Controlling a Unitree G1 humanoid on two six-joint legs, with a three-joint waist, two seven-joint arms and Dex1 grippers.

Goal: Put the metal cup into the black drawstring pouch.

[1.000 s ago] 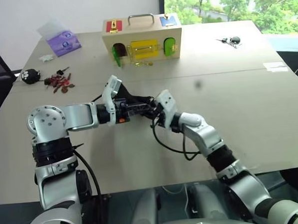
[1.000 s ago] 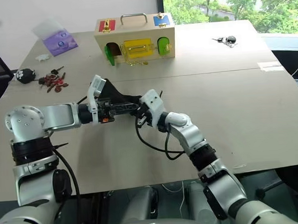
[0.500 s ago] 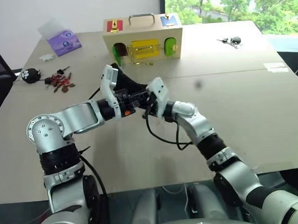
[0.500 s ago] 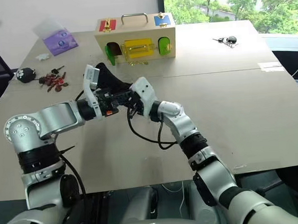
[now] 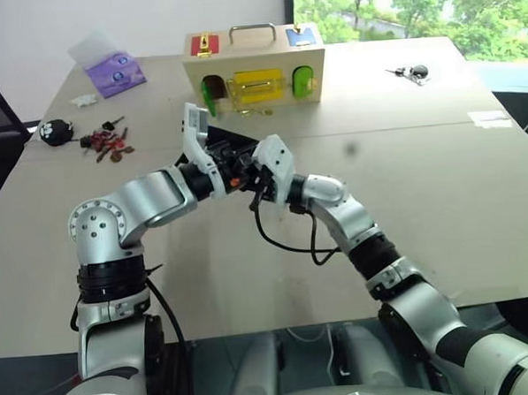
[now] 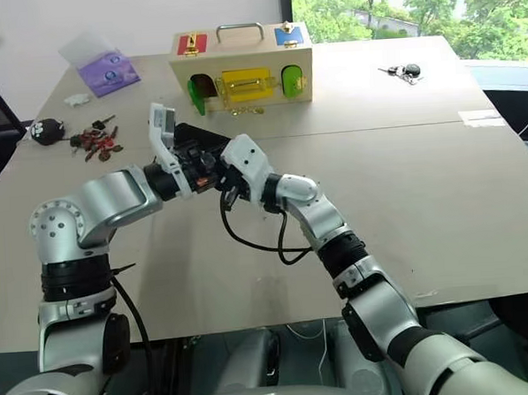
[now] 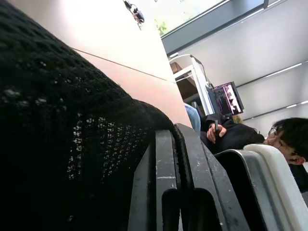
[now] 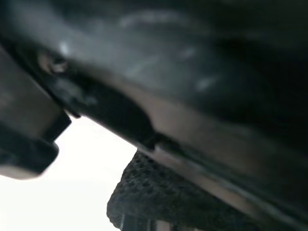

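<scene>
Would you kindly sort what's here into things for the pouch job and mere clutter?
For the job: black drawstring pouch, held between both grippers.
Lying about: wooden latch box, purple packet, furry black toy, red bits, keys.

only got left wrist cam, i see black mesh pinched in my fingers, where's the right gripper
Observer: The right gripper is shut right up against the left gripper, on the same black drawstring pouch.
Operator: is the pouch lying on the table
Observer: It looks held up above the table, between the two grippers.
Operator: whats behind it
Observer: A wooden lock box with a metal handle stands farther back on the table, past the pouch.
</scene>
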